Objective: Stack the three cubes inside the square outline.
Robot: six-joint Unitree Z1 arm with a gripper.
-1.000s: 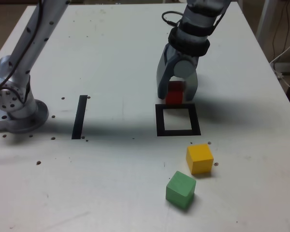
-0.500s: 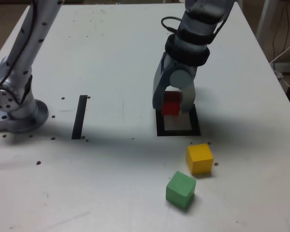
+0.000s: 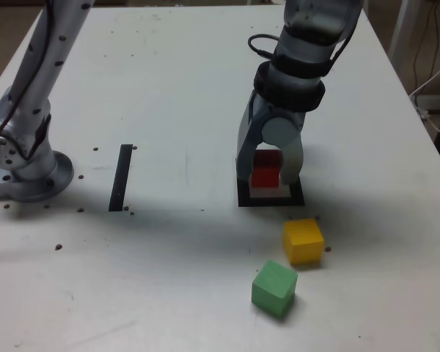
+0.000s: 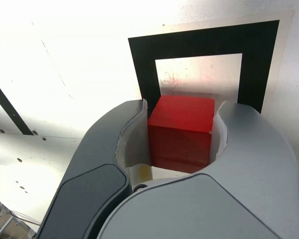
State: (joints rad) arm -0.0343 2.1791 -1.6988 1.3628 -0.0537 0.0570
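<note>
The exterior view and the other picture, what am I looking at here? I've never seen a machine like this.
It's one robot arm, its base at the exterior view's left, reaching over a white table with a gripper at its end. The exterior view comes from a camera off the arm. The wrist view comes from a camera on the arm's wrist, looking past the two fingers.

Those fingers are closed on a red cube, at the black square outline; I can't tell whether the cube touches the table.

Nearer the exterior view's bottom edge lie a yellow cube and a green cube. Toward the arm's base is a straight black strip.
</note>
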